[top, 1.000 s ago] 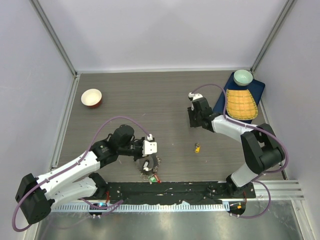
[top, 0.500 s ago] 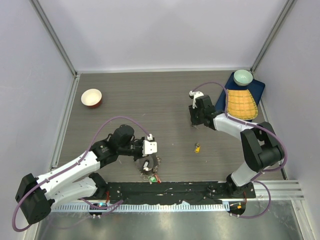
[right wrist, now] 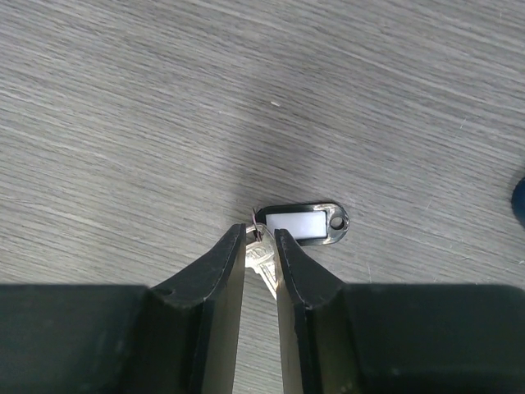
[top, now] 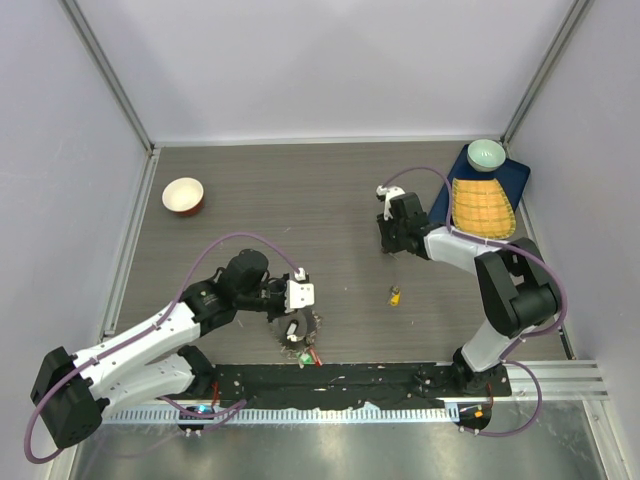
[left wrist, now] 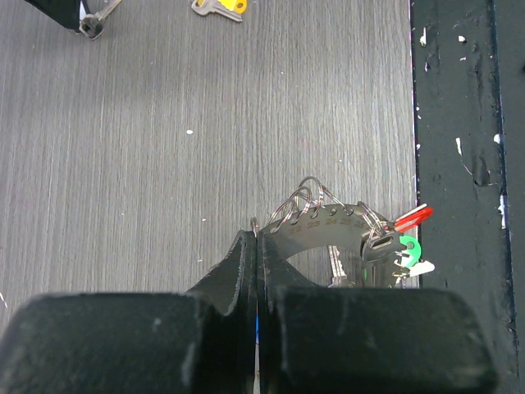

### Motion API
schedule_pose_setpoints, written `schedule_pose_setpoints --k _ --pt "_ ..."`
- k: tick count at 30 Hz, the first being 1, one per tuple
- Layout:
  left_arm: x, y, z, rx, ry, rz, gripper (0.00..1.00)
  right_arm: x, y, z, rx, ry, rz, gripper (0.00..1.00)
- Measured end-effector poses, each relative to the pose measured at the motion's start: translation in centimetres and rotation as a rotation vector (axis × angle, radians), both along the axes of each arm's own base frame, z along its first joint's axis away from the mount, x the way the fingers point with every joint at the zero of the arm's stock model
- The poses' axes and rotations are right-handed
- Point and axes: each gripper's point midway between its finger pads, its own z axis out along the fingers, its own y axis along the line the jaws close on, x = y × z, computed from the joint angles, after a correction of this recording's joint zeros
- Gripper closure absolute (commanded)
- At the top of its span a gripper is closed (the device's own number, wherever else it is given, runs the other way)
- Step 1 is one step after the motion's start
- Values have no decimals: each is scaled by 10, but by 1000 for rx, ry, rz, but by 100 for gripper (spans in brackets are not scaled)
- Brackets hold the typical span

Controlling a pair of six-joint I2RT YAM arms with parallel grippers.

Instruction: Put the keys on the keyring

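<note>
The keyring [left wrist: 328,231] is a grey metal ring fringed with silver keys and with red [left wrist: 413,217] and green tags. It is held up near the table's front edge [top: 298,333]. My left gripper [left wrist: 257,238] is shut on its rim [top: 291,322]. My right gripper [right wrist: 261,234] is part open around a silver key [right wrist: 263,255] with a black-framed white tag [right wrist: 305,222], on the table at centre right [top: 392,243]. A yellow-tagged key [top: 395,295] lies loose on the table between the arms; it also shows in the left wrist view [left wrist: 220,6].
A red-and-white bowl [top: 183,195] stands at the back left. A pale green bowl [top: 486,153] and a yellow bamboo mat [top: 480,207] sit on a blue tray [top: 517,176] at the back right. A black rail [top: 330,378] runs along the near edge.
My right gripper has come down slightly over the key. The left arm and keyring have not moved.
</note>
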Motion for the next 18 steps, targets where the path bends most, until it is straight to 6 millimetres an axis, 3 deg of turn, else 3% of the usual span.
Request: schedule_pose_setpoints --k 18 --pt "1 0 0 3 -3 5 100 -5 -2 -9 -15 31 7 78"
